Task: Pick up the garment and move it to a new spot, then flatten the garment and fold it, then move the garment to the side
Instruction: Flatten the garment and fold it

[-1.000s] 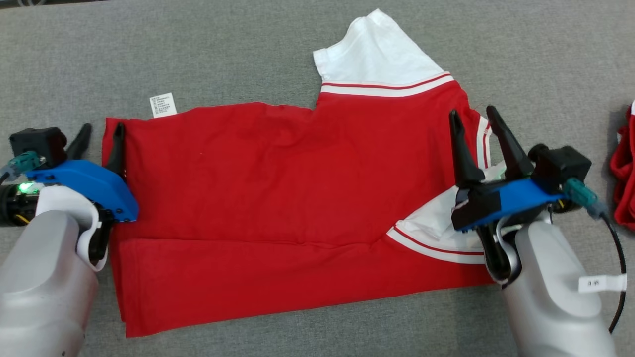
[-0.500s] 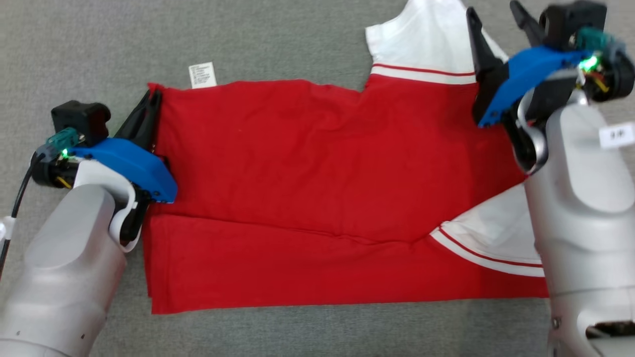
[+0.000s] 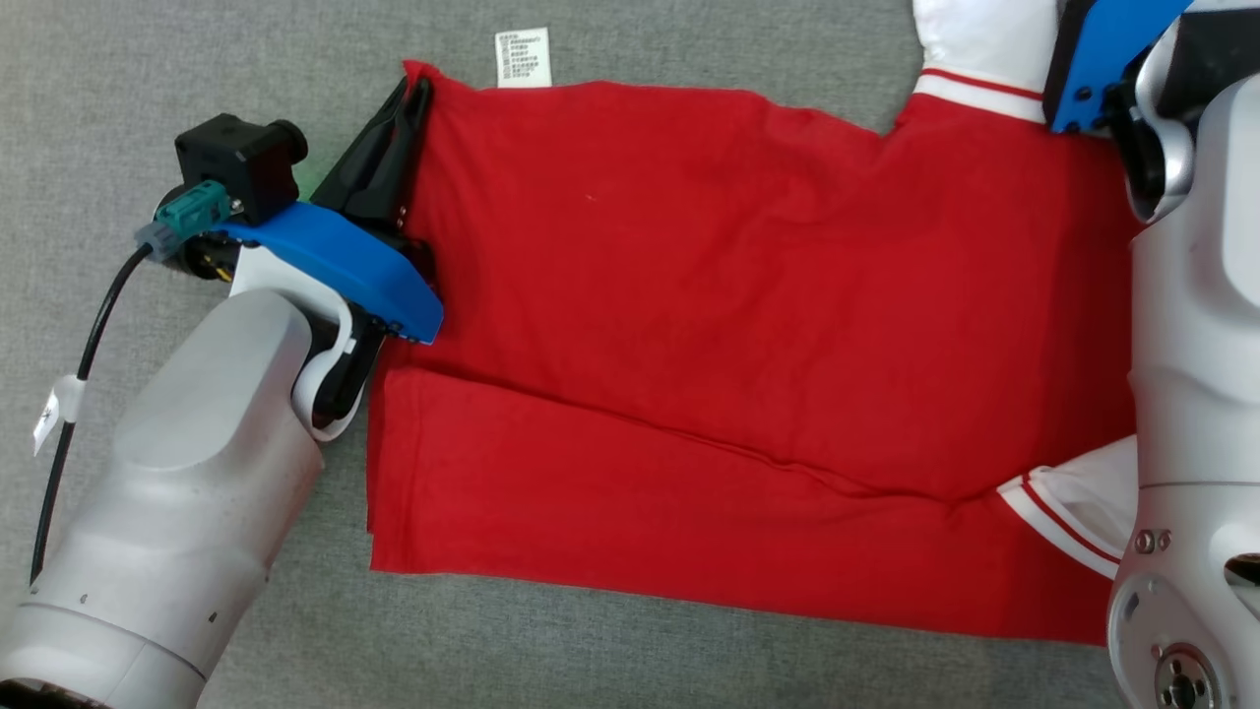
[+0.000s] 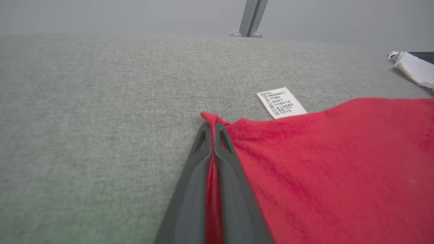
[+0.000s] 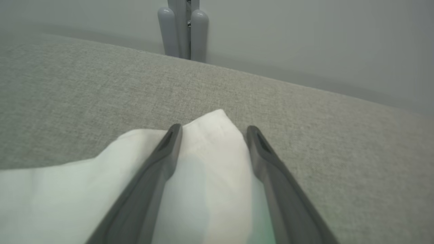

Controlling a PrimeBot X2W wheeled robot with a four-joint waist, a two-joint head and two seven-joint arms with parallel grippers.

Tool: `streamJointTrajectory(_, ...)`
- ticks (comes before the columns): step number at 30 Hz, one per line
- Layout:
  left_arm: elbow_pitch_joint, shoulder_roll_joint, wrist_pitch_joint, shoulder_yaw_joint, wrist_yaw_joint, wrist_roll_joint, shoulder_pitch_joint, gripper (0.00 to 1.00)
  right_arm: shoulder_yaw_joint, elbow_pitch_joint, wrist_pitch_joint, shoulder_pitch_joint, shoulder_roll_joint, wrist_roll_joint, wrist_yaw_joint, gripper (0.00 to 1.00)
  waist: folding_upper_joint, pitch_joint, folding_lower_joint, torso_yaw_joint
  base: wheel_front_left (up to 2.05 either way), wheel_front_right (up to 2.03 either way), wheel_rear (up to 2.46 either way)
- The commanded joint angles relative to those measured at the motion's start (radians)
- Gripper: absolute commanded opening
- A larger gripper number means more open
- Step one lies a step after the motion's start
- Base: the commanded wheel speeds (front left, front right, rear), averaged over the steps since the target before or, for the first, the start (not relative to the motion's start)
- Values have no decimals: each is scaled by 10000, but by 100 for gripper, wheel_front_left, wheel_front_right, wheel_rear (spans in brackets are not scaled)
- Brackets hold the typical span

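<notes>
Left gripper (image 4: 213, 127) has closed since a second ago, now pinching a corner of the red garment (image 3: 738, 295) just beside the care label (image 3: 523, 58). Right gripper (image 5: 213, 129) stands wide apart over the white sleeve (image 5: 67, 189), well away from that label.

We count one garment (image 3: 738, 325), one care label (image 3: 523, 57) (poking from its edge), and two hands: left hand (image 4: 213, 126), right hand (image 5: 213, 128).
</notes>
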Motion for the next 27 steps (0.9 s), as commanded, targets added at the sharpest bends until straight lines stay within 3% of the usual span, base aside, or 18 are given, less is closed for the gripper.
streamJointTrajectory(1, 513, 5, 203, -234, 66, -98, 361, 0, -46, 4, 115, -104, -44, -142, 0, 100, 5, 222, 2, 207, 0, 0, 0)
streamJointTrajectory(4, 520, 89, 181, -430, 109, -266, 334, 0, -186, 10, 405, -59, -43, -262, 0, 100, 5, 327, 2, 269, 0, 0, 0)
streamJointTrajectory(5, 530, 123, 173, -481, 115, -314, 341, 0, -222, 38, 499, -24, -43, -281, 0, 87, 5, 344, 2, 274, 0, 0, 0)
streamJointTrajectory(6, 528, 156, 175, -503, 116, -356, 354, 0, -214, 63, 567, 31, -40, -307, 0, 38, 5, 346, 2, 271, 0, 0, 0)
streamJointTrajectory(7, 506, 192, 175, -497, 118, -376, 354, 0, -250, 54, 632, 87, -40, -340, 0, 0, 5, 344, 2, 261, 0, 0, 0)
streamJointTrajectory(14, 137, 357, 144, 37, 118, -205, 379, 0, -423, -620, -14, 133, -58, -438, -6, 0, 5, 181, 2, 108, 0, 0, 0)
streamJointTrajectory(27, -1319, 326, 62, 3255, 50, 1844, 839, 0, -734, -974, -2705, -116, -52, -223, -1, 0, 5, -742, 2, -477, 0, 0, 0)
